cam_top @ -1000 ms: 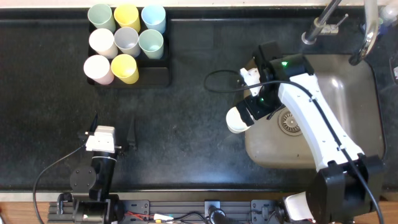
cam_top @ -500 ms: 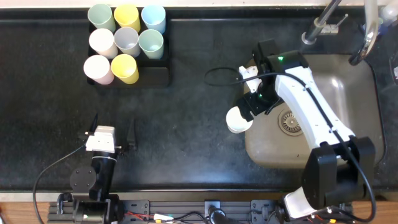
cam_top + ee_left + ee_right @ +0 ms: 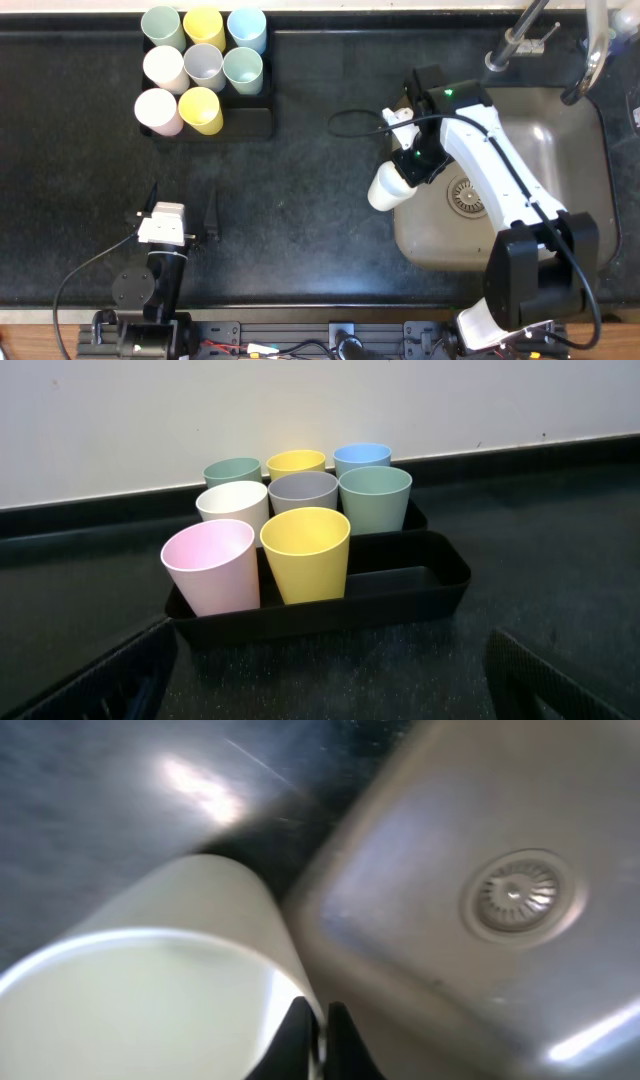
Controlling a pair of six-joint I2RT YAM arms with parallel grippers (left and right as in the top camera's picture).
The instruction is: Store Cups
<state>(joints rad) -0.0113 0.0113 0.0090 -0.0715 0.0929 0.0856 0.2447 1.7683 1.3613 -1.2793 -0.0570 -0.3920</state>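
My right gripper (image 3: 404,172) is shut on the rim of a white cup (image 3: 385,189), holding it tilted above the left edge of the sink (image 3: 520,230). Close up, the white cup (image 3: 150,980) has its rim pinched between my fingers (image 3: 300,1040), with the sink drain (image 3: 515,895) beyond. A black tray (image 3: 250,122) at the back left holds several cups (image 3: 205,65) in pastel colours, with its front right slot free. My left gripper (image 3: 182,208) stands open near the front left, facing the tray (image 3: 400,575) and its cups (image 3: 305,550).
A faucet (image 3: 520,35) rises behind the sink at the back right. A black cable (image 3: 345,130) loops over the dark counter (image 3: 300,230) beside my right arm. A white wall (image 3: 300,400) runs behind the tray.
My right gripper has lifted and tipped the white cup, so its side now shows from above instead of its open mouth. The left arm has stayed still.
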